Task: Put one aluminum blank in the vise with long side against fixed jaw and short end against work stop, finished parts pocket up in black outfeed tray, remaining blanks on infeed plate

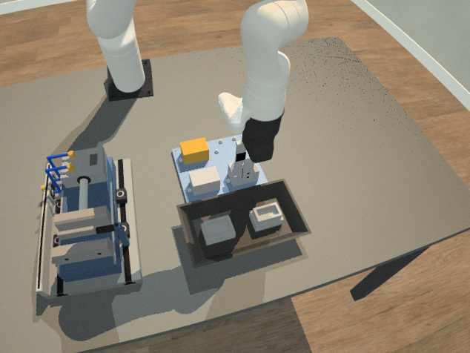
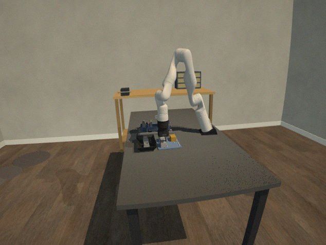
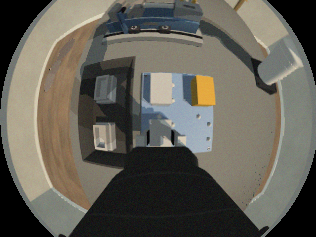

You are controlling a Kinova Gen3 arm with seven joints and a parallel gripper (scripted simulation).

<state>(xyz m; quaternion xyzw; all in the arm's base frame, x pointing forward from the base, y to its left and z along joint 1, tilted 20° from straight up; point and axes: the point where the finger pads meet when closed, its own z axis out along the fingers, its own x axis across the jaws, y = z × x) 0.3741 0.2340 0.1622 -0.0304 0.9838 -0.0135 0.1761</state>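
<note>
— What's the gripper [image 1: 242, 170] got?

— It's closed on a gray block [image 1: 243, 173] at the plate's [image 1: 181, 181] corner nearest the tray [image 1: 299, 216]. The fingers straddle it from above, and they stop well short of shutting, so the block is filling the gap.

— Blank or finished part?

— I can't tell from here; the fingers cover most of its top. There seem to be small marks on its face, nothing I'd swear to.

— What else is about?

— A plain gray blank [image 1: 204, 179] beside it, and a brass one [image 1: 194, 150] farther back, both on the plate. In the tray sit two pocketed parts. The vise [image 1: 87, 224], well off to the side, looks empty between its jaws.

— How would that block handle?

— Solid metal, I'd guess: stiff, fairly heavy for its size, smooth-sided, so it could slip or swing if pinched off-centre. Gripping flat faces near the middle looks right. It won't crush, but it could knock a pin when lifted.
</note>
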